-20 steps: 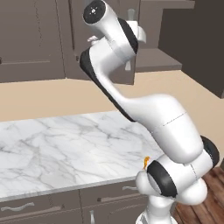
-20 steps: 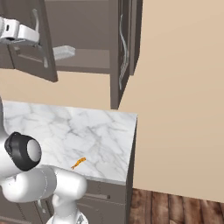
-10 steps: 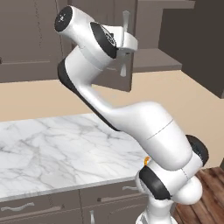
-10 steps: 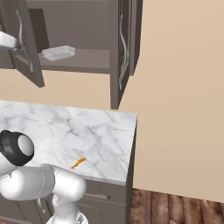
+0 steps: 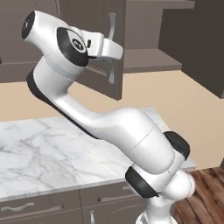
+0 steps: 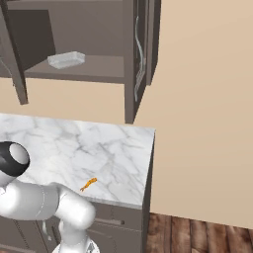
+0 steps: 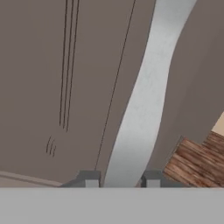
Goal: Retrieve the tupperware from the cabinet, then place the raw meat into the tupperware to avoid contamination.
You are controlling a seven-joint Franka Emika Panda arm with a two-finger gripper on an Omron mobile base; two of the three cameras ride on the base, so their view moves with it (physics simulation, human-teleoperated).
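The cabinet (image 6: 99, 29) stands open, and the translucent tupperware (image 6: 65, 59) lies on its inner shelf. A tiny orange raw meat (image 6: 89, 184) piece rests on the marble counter near the front edge. My gripper (image 7: 121, 180) is up at the left cabinet door (image 5: 98, 48). The door's silver bar handle (image 7: 144, 100) fills the gap between my two fingertips, so the gripper is shut on it. From the left base view the hand (image 5: 105, 46) reaches against that handle (image 5: 112, 65). The tupperware is well to the right of the gripper.
The marble counter (image 5: 43, 148) runs below the cabinet, with drawers (image 5: 26, 208) under it. The right cabinet door (image 6: 143, 49) hangs open edge-on. A beige wall and wooden floor (image 6: 197, 234) lie to the right of the counter end.
The left cabinet door has swung further open, drawn by the hand on its handle. The arm's upper part has moved left with it. The tupperware and meat have stayed put.
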